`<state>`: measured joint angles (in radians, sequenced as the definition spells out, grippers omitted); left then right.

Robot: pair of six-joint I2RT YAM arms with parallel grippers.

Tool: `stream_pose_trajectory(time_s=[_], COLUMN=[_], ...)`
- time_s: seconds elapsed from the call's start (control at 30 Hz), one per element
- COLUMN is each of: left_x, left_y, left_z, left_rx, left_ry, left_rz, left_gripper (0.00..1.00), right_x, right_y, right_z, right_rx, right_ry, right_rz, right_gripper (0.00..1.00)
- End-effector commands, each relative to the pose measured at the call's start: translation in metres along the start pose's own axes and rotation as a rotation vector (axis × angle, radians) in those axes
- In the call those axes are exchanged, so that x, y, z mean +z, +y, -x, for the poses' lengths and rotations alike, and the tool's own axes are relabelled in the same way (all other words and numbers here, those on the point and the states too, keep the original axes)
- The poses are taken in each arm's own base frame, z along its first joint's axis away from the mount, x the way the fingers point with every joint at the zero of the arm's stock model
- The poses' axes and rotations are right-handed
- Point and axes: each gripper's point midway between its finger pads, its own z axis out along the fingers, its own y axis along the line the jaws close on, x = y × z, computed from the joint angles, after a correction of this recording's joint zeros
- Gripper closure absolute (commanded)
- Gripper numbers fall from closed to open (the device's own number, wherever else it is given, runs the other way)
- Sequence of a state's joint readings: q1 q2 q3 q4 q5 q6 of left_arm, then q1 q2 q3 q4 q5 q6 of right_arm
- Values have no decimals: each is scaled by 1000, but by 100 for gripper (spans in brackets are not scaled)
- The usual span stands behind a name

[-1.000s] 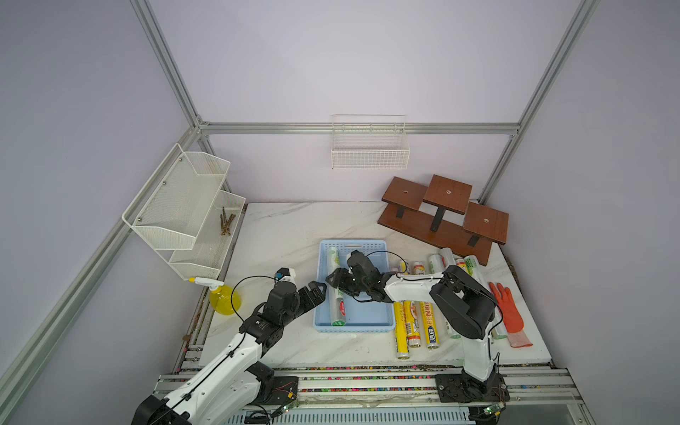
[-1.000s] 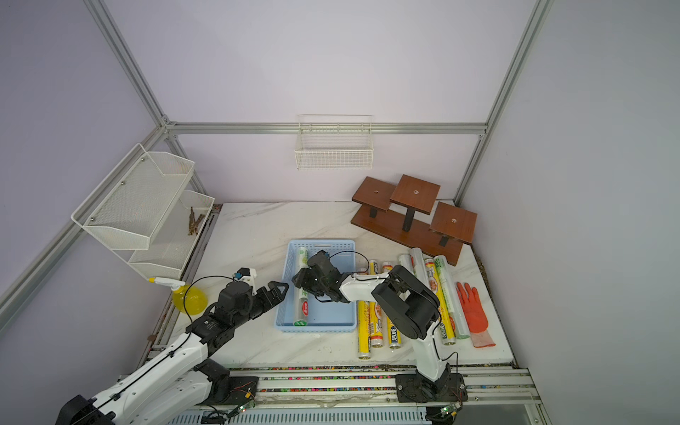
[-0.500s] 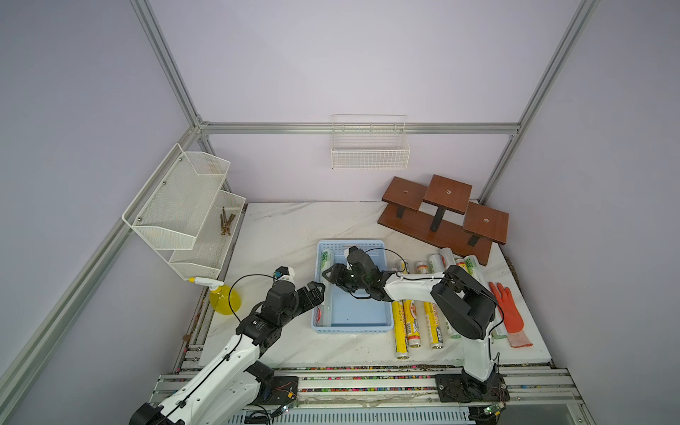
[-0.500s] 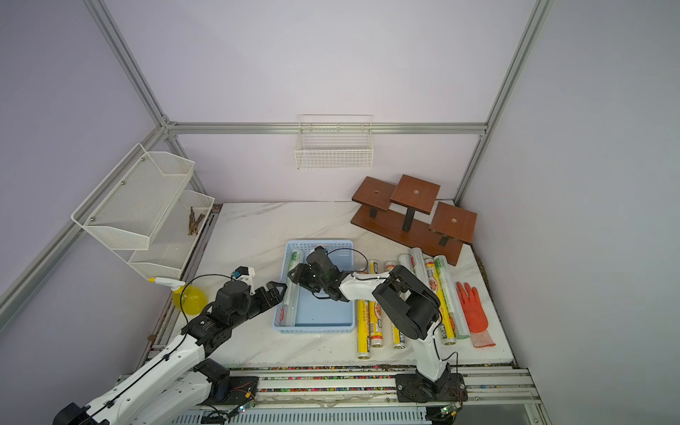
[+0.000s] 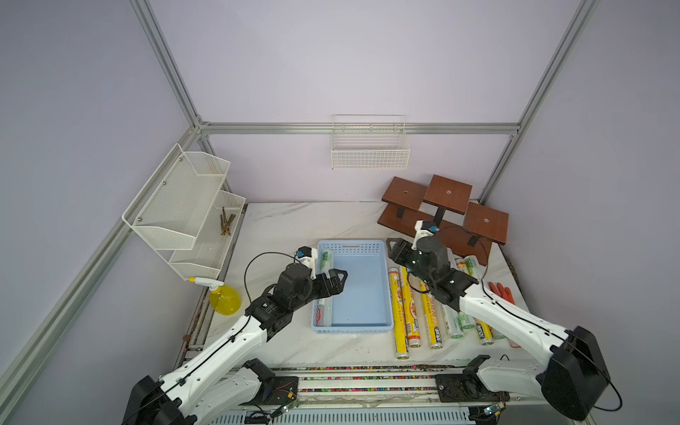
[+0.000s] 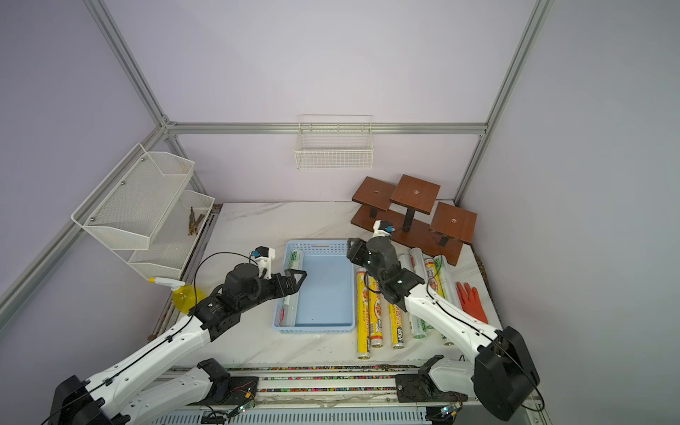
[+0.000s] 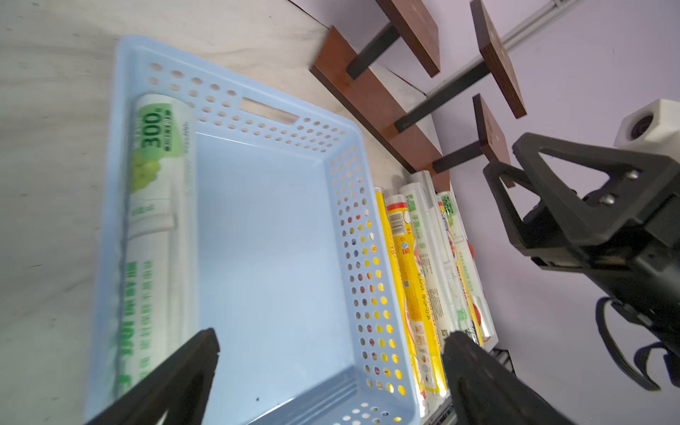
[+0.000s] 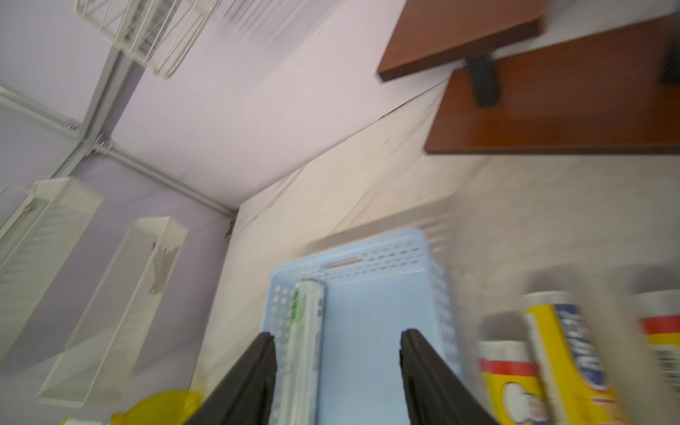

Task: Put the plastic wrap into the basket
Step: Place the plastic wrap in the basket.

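One green-print wrap roll is now being left in the blue basket as the right jaws, open and empty, are being pulled away. The left jaws are being held open, empty. The other rolls are still waiting beside it on the surface.

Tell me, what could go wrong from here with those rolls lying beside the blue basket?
1. The plastic wrap rolls beside the basket lie tightly side by side, so the open right gripper may nudge or pinch a neighbour too.
2. Each roll is about as long as the basket; a tilted one could catch on the rim.
3. The open left gripper hangs over the basket, so the arms might bump.
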<state>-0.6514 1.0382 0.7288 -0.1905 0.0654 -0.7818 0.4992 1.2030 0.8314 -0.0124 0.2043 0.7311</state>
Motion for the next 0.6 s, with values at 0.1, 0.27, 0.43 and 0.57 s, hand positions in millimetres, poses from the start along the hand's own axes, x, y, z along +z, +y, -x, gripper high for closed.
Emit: stream_pose_trajectory(time_s=[0.1,0.27,0.43,0.57], left_x=[48,86,108,121], left_y=[-67,-89,-107,-123], left_z=[-8,-29,-43,-52], left_rx=[195,245,274,292], left_ry=[54,131,181,210], left_rz=[-56,-54,-64,-82], left_gripper=[0,0,0,0], right_x=[-17,-27,-29,-26], right_y=[-150,-201,-211,-218], right_z=[-20,-26,-33,-39], right_rx=[-95,-54,-81,-116], right_ry=[124,201,249,317], right_rz=[-411,-524,-559,-602], right_gripper=[43,43,43,43])
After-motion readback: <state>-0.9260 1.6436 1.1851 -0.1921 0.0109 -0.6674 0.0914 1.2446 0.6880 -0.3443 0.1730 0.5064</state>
